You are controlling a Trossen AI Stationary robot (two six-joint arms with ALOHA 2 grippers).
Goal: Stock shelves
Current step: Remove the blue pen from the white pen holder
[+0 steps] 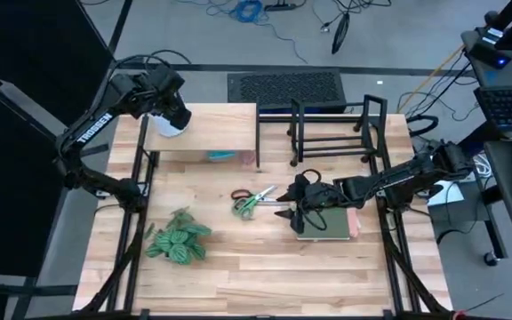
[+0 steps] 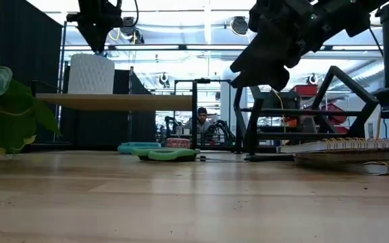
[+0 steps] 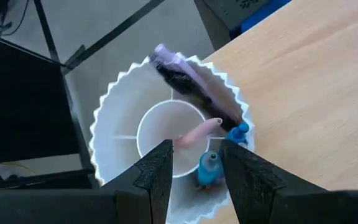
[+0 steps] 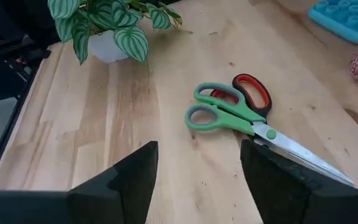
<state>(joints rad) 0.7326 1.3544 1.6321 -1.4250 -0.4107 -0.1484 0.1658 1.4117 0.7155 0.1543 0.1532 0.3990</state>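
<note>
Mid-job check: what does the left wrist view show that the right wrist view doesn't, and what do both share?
Left wrist only: a white fluted holder with pens, open left gripper just above it, on the pale-wood riser shelf. Right wrist only: green and red scissors, a potted plant, open right gripper over the table. Shared: only pale wood surfaces.

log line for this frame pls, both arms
left gripper: open, above white cup on wood shelf | right gripper: open, near scissors, over notebook | black rack: empty
</note>
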